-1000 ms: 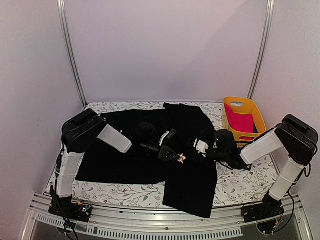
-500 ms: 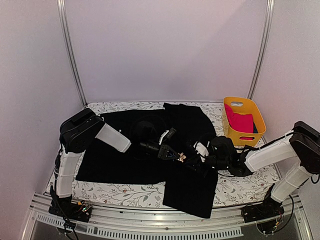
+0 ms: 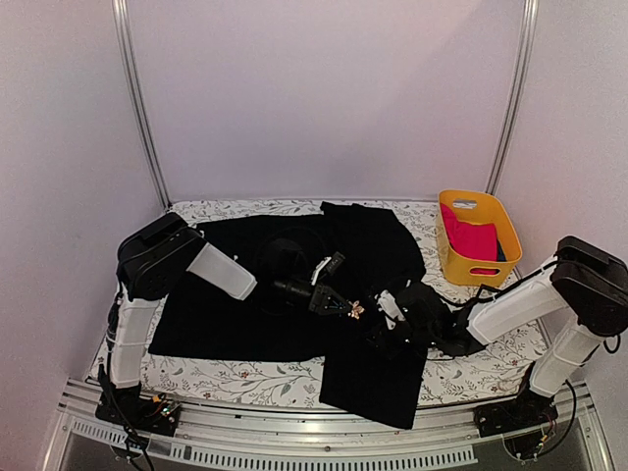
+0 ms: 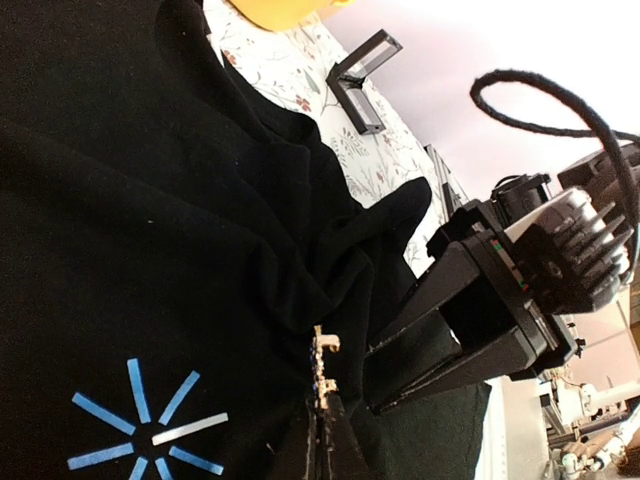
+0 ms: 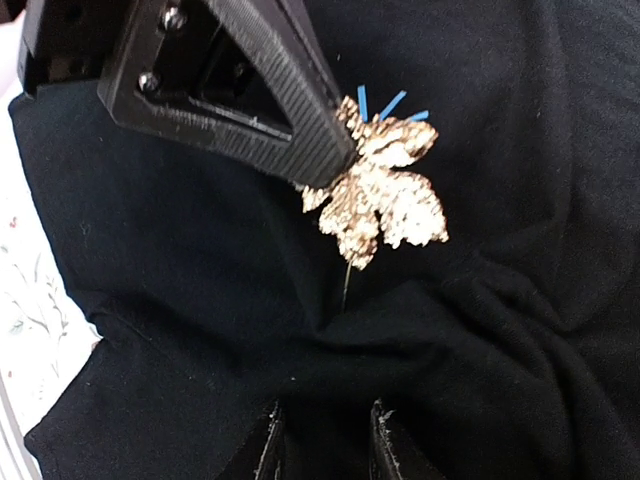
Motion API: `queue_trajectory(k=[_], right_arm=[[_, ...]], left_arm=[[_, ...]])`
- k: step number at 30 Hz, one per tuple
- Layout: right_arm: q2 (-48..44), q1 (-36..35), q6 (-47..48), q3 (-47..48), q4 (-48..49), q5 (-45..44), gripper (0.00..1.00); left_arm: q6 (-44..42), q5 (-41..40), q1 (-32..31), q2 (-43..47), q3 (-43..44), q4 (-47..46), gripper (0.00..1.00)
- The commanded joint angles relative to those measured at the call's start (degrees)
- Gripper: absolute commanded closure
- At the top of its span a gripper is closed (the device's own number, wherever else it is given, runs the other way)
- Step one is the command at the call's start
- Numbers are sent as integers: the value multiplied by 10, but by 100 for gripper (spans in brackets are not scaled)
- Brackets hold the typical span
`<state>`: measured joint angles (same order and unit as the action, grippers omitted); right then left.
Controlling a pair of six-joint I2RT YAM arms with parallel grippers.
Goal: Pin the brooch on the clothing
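The clothing (image 3: 245,294), a black shirt with a light-blue asterisk print (image 4: 150,430), lies spread over the table. My left gripper (image 3: 345,308) is shut on the brooch (image 3: 357,311), a pale gold leaf (image 5: 385,195) held just above the shirt's chest. In the left wrist view the brooch (image 4: 323,365) shows edge-on. Its thin pin (image 5: 346,285) points down at a raised fold of black fabric. My right gripper (image 5: 325,445) is part open beside that fold (image 5: 400,330), right beside the brooch. The right gripper (image 4: 378,400) nearly touches the left fingertips.
A yellow bin (image 3: 500,211) with a pink garment (image 3: 469,238) stands at the back right. A small black square frame (image 4: 362,78) lies on the floral table cover (image 3: 461,368) beyond the shirt. Both forearms cross low over the shirt's middle.
The right arm has lowered and pushed nearer, bringing its gripper up against the brooch. The left gripper and brooch have barely moved.
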<state>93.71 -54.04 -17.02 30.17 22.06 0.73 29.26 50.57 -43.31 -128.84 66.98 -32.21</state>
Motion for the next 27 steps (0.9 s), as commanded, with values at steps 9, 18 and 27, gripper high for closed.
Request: queue_trajectory(k=[9,18,27], right_arm=[[46,-20,-10,65,-38,-85,78],[65,-20,-10,75,-42,-81,81],[94,-20,-29,96,-25,-133,90]], left_arm=[[21,16,3,10,-6,-27,100],[18,14,2,9,-7,-23,100],[9,17,-1,0,-7,-9,100]])
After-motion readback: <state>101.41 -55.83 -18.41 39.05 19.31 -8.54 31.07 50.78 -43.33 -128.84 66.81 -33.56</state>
